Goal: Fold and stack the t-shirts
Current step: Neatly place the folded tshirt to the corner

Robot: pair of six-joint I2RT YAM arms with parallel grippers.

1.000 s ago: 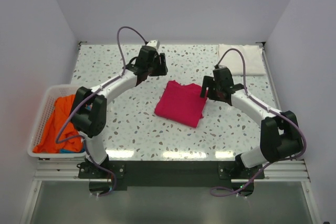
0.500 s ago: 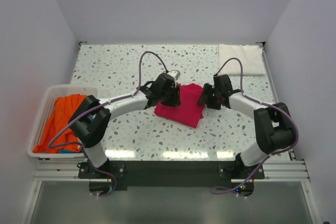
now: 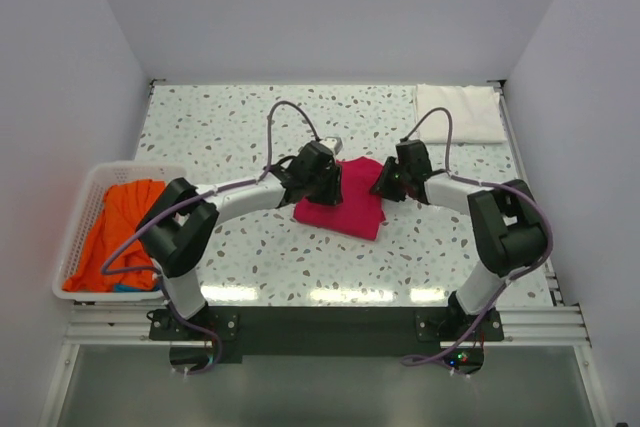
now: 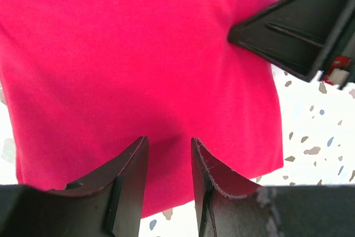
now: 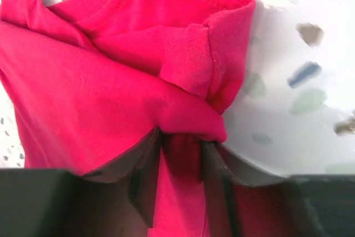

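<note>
The folded magenta-pink t-shirt (image 3: 340, 205) lies mid-table between both arms. My left gripper (image 3: 326, 183) is over its middle; in the left wrist view the left gripper (image 4: 166, 142) stands partly closed over the shirt (image 4: 138, 54), with flat, unbunched cloth showing in the gap. My right gripper (image 3: 386, 185) is at the shirt's right edge. In the right wrist view the right gripper (image 5: 180, 148) is shut on a raised fold of the shirt (image 5: 105, 98). The white folded t-shirt (image 3: 460, 112) lies at the back right.
A white slotted basket (image 3: 82, 209) hangs off the table's left edge, holding an orange t-shirt (image 3: 115, 232) over a bit of blue cloth (image 3: 128, 287). The right arm's black finger (image 4: 294, 31) shows at the top right of the left wrist view.
Both arms came down and inward onto the magenta shirt. The left jaws narrowed over its middle. The right jaws closed on a fold at its right edge.
</note>
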